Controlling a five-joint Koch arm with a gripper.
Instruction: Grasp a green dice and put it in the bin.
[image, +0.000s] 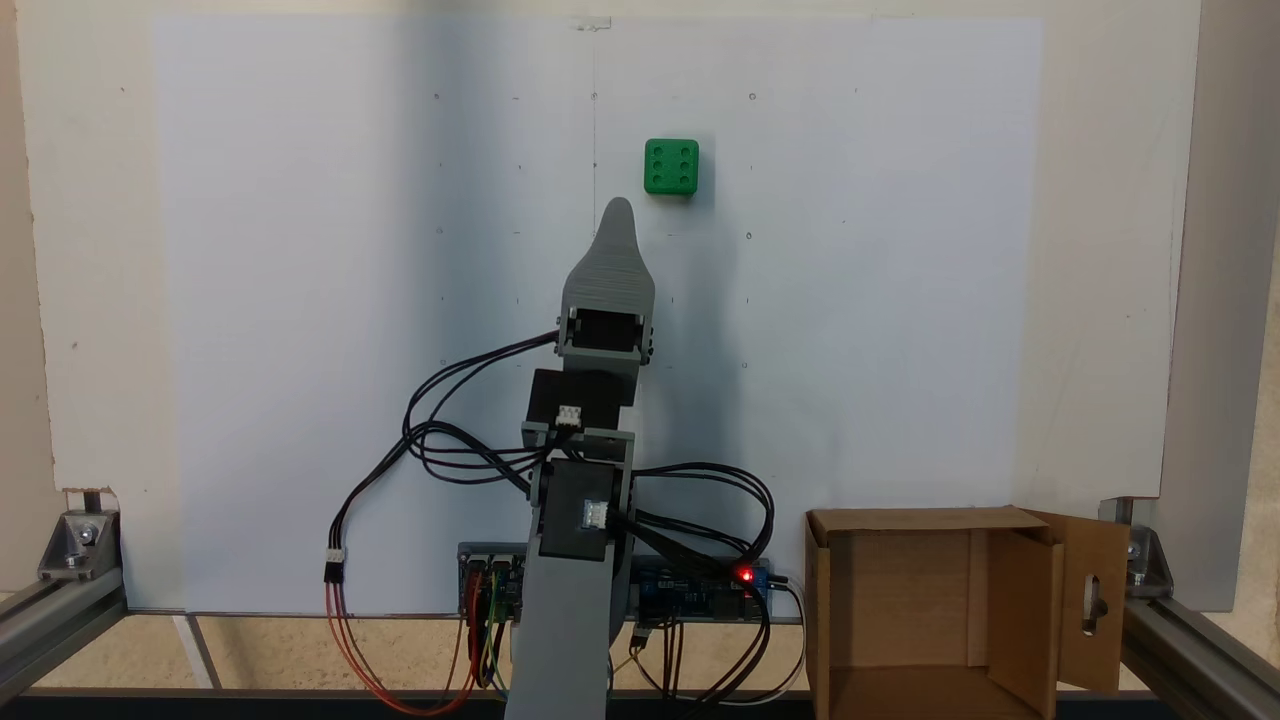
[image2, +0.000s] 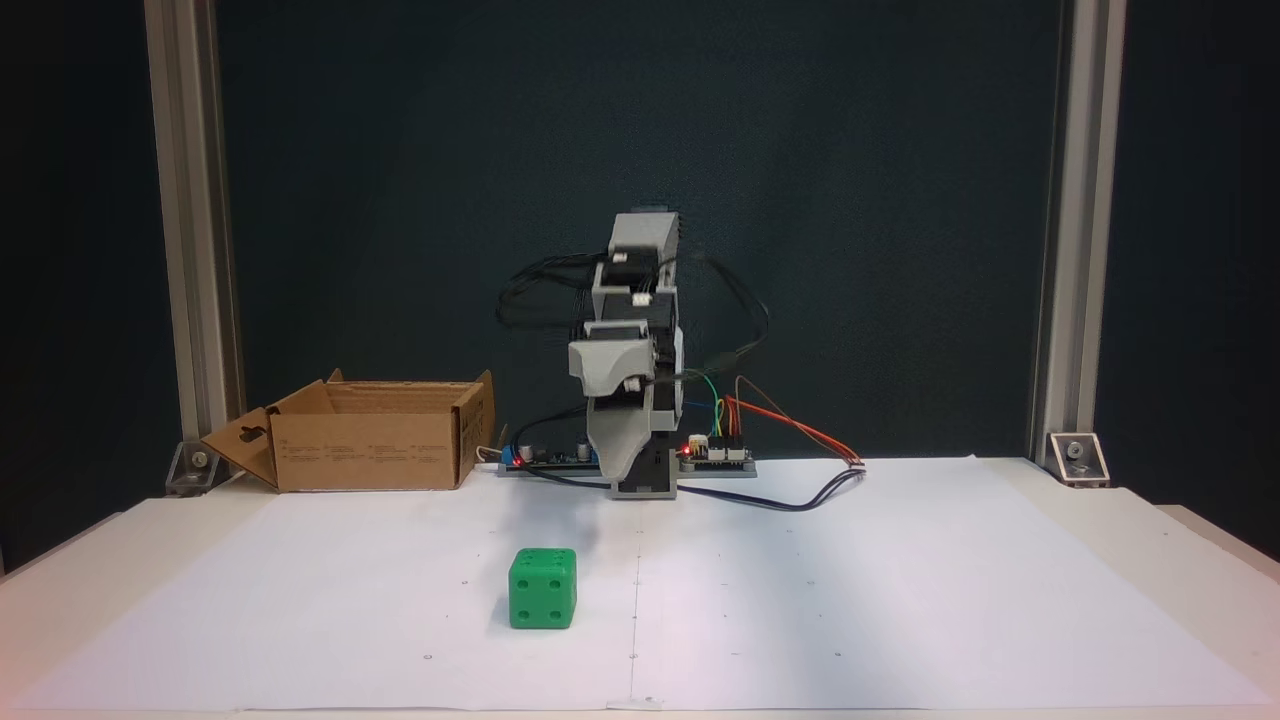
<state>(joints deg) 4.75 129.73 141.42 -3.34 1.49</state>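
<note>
The small bright green plastic dice (image: 671, 167) (6 pips up) is seen alone on the white-papered counter (image2: 900, 600), beyond the grey gripper (image: 618, 215), whose jaws are part open. Nothing is grasped; pickup and transfer to the brown cardboard bin (image: 900, 590) remain.

You've got open white surface (image2: 900, 600) all around the green dice (image: 671, 166); the bin (image2: 370, 440) sits well off beside the arm's base.
</note>
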